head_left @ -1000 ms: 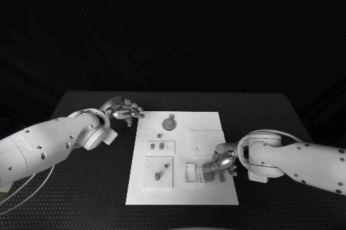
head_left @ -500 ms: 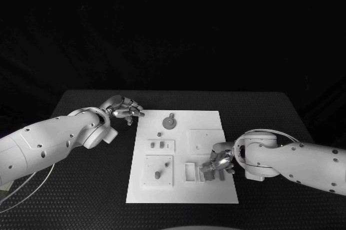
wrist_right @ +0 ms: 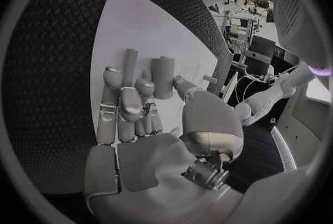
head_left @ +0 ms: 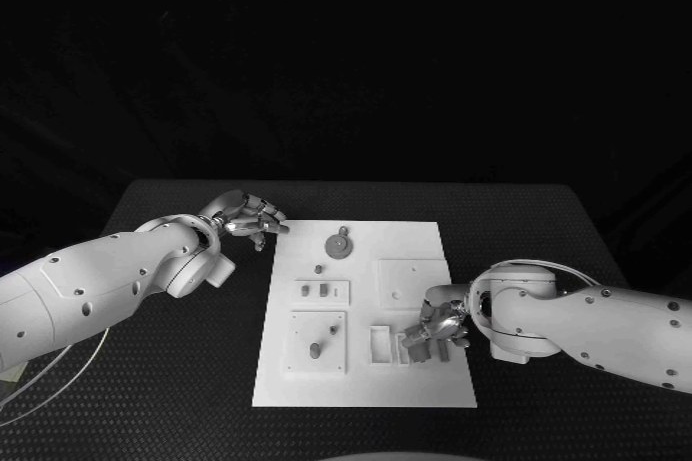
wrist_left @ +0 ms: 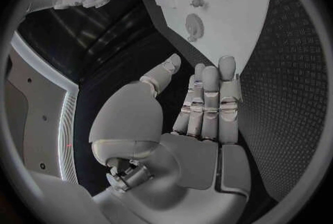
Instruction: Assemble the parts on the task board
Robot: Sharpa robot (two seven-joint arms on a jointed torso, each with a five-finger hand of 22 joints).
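Task board (head_left: 418,243): white plate lying mid-table.
Left hand (head_left: 250,219): off the board's far left corner, fingers loosely apart, grasping nothing.
Right hand (head_left: 441,328): over the board's near right part, fingers on a grey part (head_left: 418,349); grasp cannot be told.
Round part (head_left: 338,245): on the board's far half.

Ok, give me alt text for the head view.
The robot's right hand works at the near right of the white task board, on small parts there. Its left hand hangs off the board's far left corner, holding nothing.
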